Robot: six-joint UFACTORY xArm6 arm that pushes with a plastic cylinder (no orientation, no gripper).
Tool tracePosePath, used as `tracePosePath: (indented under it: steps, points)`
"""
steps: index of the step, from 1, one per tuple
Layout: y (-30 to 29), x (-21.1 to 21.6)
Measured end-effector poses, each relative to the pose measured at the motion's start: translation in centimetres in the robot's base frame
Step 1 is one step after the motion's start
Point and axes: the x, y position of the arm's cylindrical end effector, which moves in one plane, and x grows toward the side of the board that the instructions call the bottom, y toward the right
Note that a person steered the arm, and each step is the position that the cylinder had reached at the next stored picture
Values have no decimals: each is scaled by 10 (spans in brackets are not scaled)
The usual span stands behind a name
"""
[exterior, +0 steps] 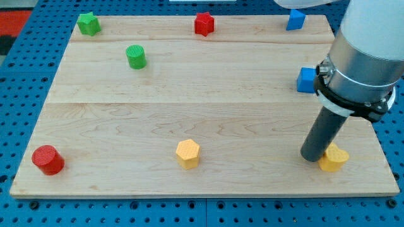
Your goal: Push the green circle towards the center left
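Note:
The green circle [136, 57] stands on the wooden board [189, 113] at the upper left. My tip [312, 156] is at the lower right of the board, far from the green circle. It touches the left side of a yellow block [334, 158] that it partly hides.
A green star [89, 24] sits at the top left corner, a red star [204, 24] at top middle, a blue block [295, 19] at top right. Another blue block [307, 80] is at the right edge. A red circle [48, 159] is bottom left, a yellow hexagon [187, 153] bottom middle.

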Motion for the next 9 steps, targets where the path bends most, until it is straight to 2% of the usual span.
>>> tracePosePath:
  steps: [3,4,9]
  points:
    - [14,0]
    - [-26,-26]
    - [-232,-261]
